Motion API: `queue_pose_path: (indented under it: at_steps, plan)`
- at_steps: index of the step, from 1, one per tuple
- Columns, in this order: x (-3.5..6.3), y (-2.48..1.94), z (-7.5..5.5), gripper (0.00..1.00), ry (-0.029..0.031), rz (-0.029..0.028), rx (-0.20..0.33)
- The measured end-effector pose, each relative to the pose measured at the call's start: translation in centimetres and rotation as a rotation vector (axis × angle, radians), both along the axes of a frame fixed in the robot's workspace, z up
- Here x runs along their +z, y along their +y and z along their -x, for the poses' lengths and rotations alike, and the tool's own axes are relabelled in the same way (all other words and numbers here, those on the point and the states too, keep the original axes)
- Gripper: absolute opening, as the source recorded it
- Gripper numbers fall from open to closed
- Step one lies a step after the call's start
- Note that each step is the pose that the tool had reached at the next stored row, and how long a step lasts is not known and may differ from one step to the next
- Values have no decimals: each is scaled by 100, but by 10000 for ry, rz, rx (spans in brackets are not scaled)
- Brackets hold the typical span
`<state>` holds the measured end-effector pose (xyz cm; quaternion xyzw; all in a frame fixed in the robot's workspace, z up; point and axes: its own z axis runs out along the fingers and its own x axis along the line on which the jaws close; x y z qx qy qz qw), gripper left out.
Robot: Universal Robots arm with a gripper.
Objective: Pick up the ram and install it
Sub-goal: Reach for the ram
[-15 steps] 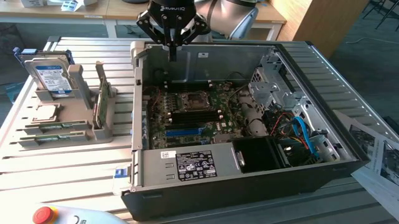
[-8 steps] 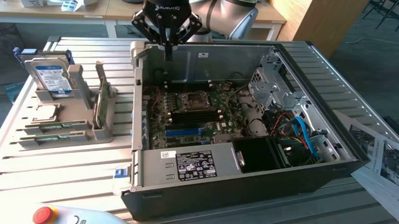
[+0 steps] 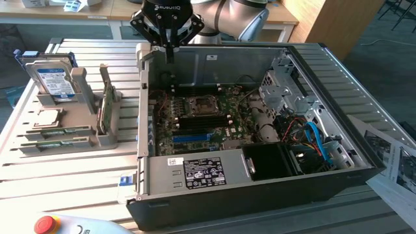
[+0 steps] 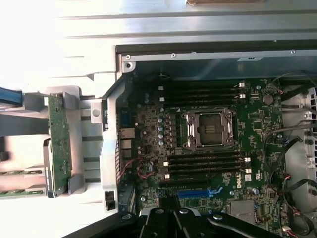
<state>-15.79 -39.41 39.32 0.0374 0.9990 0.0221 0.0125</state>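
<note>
- ram [image 3: 58,131] lies flat in a slot of the grey holder [image 3: 104,141], on the exterior view's left of the computer case [image 3: 260,195]. Nothing touches it.
- second ram stick [image 3: 53,145] lies parallel, just beside the first, in the next slot of the holder.
- Same holder also carries:
  - processor chip [image 3: 47,118], flat, just beside the ram
  - upright green card [image 3: 107,105], between the ram and the case
  - hard drive [image 3: 55,80], standing on edge
- tool [image 3: 170,57] is well apart from the ram. It hangs over the inside of the case, above the motherboard's holder-side part, fingers pressed together and pinching nothing.
- Inside the case, the motherboard [image 4: 148,124] shows a processor socket [image 4: 208,129] with black memory slots [image 4: 208,166] on either side.
- power supply [image 3: 201,173], white label up, sits along the case's near wall.
- Case and holder stand on a slatted metal desk [image 3: 65,175].
- red button [image 3: 46,224] sits at the desk's near edge.
- papers [image 3: 396,165] lie on the exterior view's right of the case.
</note>
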Motion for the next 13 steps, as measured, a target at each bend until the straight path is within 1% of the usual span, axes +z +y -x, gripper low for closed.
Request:
queue_pose_path:
  at_steps: [5, 13]
  plan:
    - [0, 11, 60, 11, 1, 0, 1]
    - [0, 40, 163, 11, 0, 0, 0]
